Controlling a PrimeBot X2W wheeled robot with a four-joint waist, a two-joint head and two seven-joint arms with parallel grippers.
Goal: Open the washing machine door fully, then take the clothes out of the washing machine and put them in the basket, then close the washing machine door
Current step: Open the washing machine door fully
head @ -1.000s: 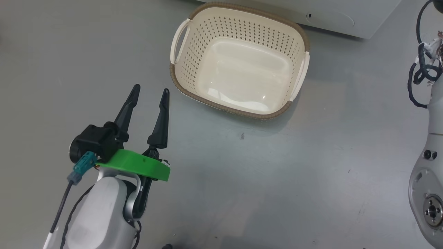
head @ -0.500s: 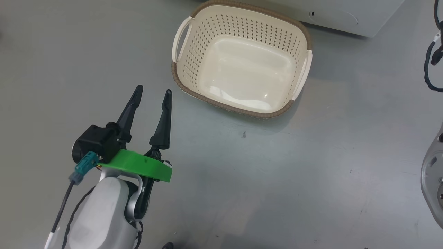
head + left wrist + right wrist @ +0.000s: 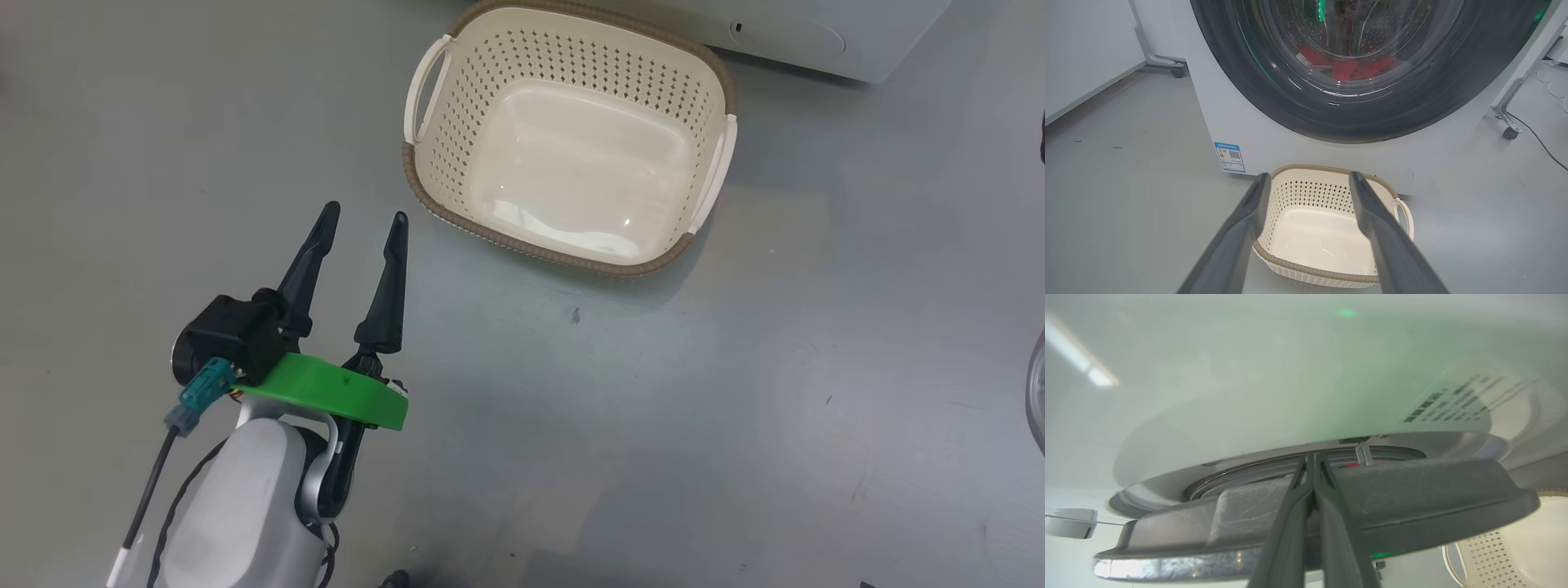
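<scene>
1. The cream perforated plastic basket [image 3: 457,106] with a brown rim stood before the white front-loading washing machine [image 3: 1257,134], its bottom bare.
2. Bright red fabric clothes [image 3: 1345,67] lay in the steel drum [image 3: 1372,36] behind the round, black-rimmed glass door [image 3: 1331,118].
3. The left gripper [image 3: 365,212] held its fingers apart; the right gripper [image 3: 1312,457] had its fingers pressed together at the door's rim.

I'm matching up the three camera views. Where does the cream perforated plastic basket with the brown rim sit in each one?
Head view: the cream perforated plastic basket with brown rim sits top centre.
Left wrist view: the basket sits bottom centre.
Right wrist view: the basket sits in the lower right corner.
Shared landmark: the big white front-loading washing machine next to it.
</scene>
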